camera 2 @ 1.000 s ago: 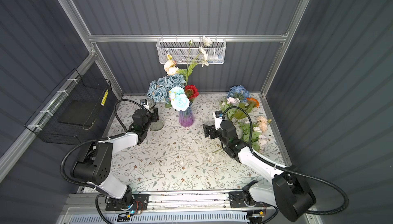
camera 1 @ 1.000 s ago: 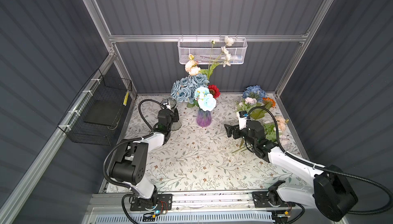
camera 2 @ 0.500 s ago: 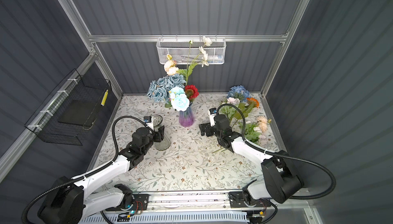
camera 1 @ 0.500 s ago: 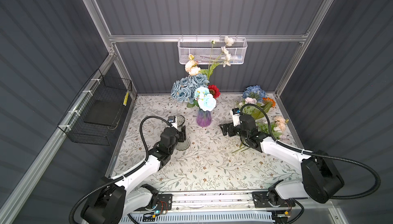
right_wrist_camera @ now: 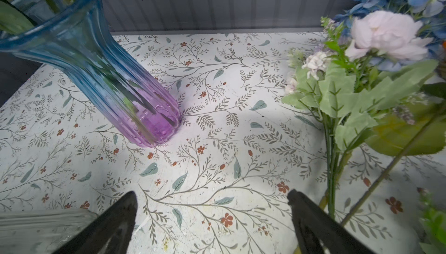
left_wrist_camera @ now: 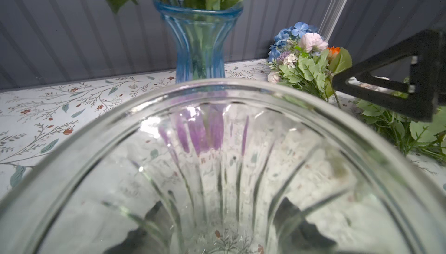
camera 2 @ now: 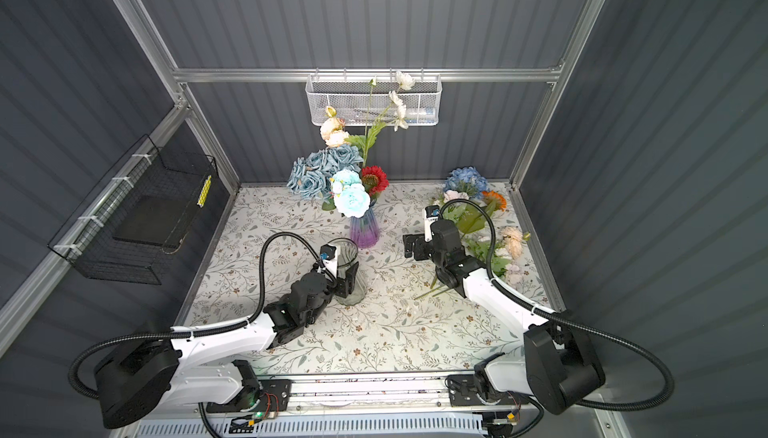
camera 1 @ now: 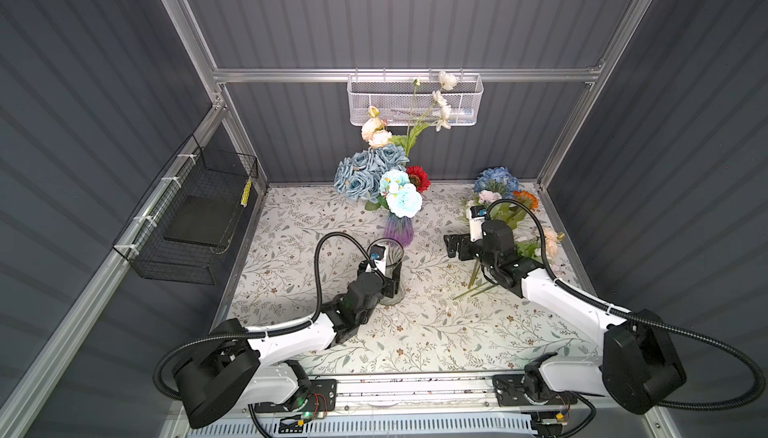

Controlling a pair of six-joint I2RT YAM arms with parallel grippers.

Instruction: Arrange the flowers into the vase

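1. Near the middle of the worktop (camera 1: 291, 248), the left hand (camera 1: 390, 287) is clamped around the upper body of an empty clear vase (camera 1: 391, 267), which stands upright. The left wrist view looks down into its ribbed mouth, and the dark fingers (left_wrist_camera: 301, 228) show through the glass on either side.
2. Just beyond it, toward the far wall, stands a blue-and-purple vase (camera 1: 398, 230) that already carries arranged flowers (camera 1: 374, 169): dusty-blue roses, aqua puffs, a red daisy head and tall cream stems.
3. On the far right, the loose flowers (camera 1: 498, 180) lie in a heap, heads toward the far wall and stems (camera 1: 473, 286) pointing toward the near edge.
4. The right hand (right_wrist_camera: 210, 202) hovers with its jaws spread wide and empty, between the tinted vase and the heap, and close to the green stems.
5. Judged from this, the step in hand is setting the clear vase in place; no stem has been picked up yet.
6. The next move probably calls for the right hand to swing left, to the blue-and-purple vase.
7. The left hand should let go gently, since the narrow-based glass could tip.
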